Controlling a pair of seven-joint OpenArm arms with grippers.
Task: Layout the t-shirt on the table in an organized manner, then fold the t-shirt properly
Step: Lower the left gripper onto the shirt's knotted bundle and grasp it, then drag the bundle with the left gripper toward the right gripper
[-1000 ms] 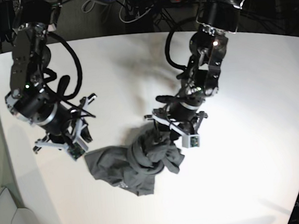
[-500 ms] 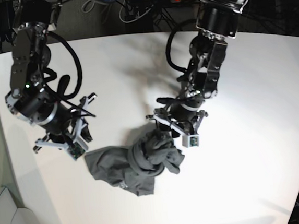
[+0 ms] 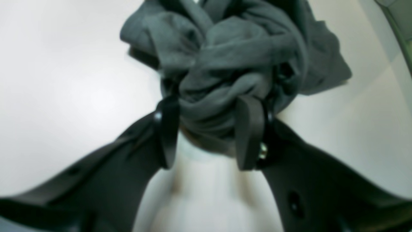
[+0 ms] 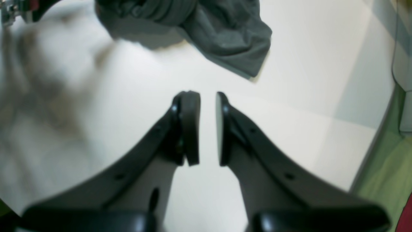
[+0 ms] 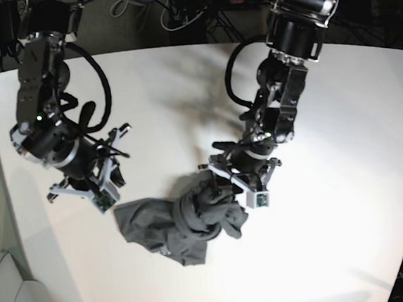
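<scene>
— One white table (image 5: 345, 181) fills the base view, with dark cables and equipment behind its far edge.
— And the t-shirt (image 5: 183, 223)?
— Dark grey, bunched and twisted into a knot near the table's middle front, a pale mark on its lower part.
— The left gripper (image 3: 206, 129)?
— Its fingers are open around a thick fold of the shirt.
— The right gripper (image 4: 207, 129)?
— Just beside the shirt, holding nothing, fingers a narrow gap apart.
</scene>
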